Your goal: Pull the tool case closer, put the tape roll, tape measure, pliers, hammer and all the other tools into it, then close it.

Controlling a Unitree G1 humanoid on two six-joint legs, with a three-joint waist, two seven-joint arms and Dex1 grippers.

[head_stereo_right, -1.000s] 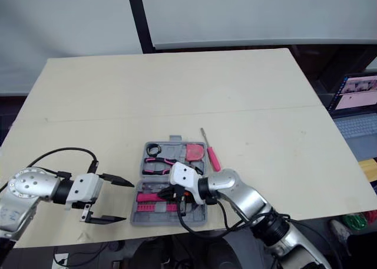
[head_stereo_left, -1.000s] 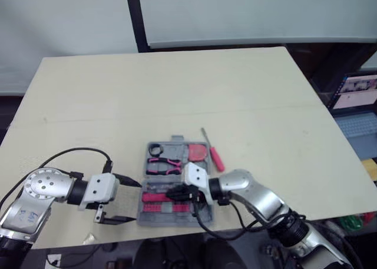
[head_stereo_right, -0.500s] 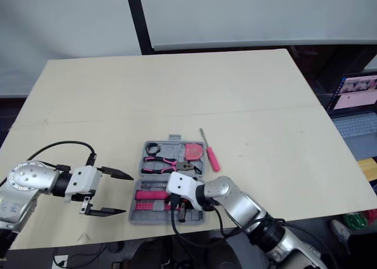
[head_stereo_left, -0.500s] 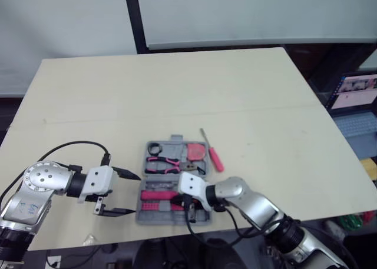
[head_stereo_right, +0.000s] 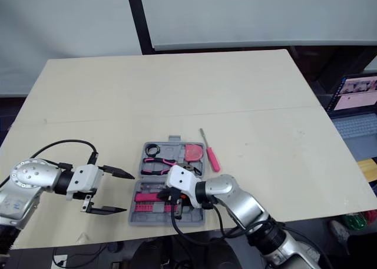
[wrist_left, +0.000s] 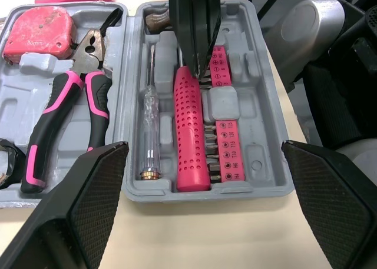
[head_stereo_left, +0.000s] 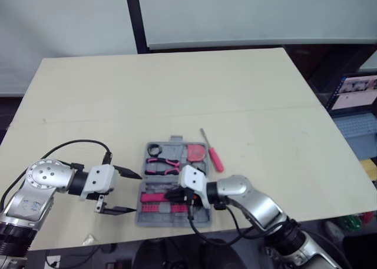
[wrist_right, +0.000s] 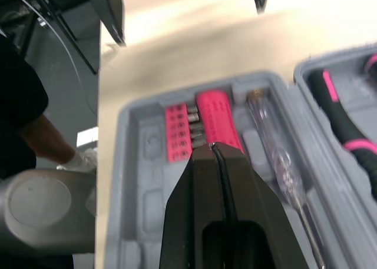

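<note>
The grey tool case lies open near the table's front edge. Its far half holds the black tape roll, pink-handled pliers and red tape measure. In the near half lie the pink-handled hammer, a clear tester screwdriver and a strip of bits. A red screwdriver rests on the table just right of the case. My right gripper is shut, empty, its tip just above the hammer handle. My left gripper stands open just left of the case.
The case sits close to the table's front edge. A laptop stands off the table at the right. A dark post rises behind the table. In the right wrist view a person's gloved hand shows beyond the table edge.
My right gripper dipped toward the case's near edge, then came back over the hammer handle. My left gripper moved slightly toward the back of the table, still open.
</note>
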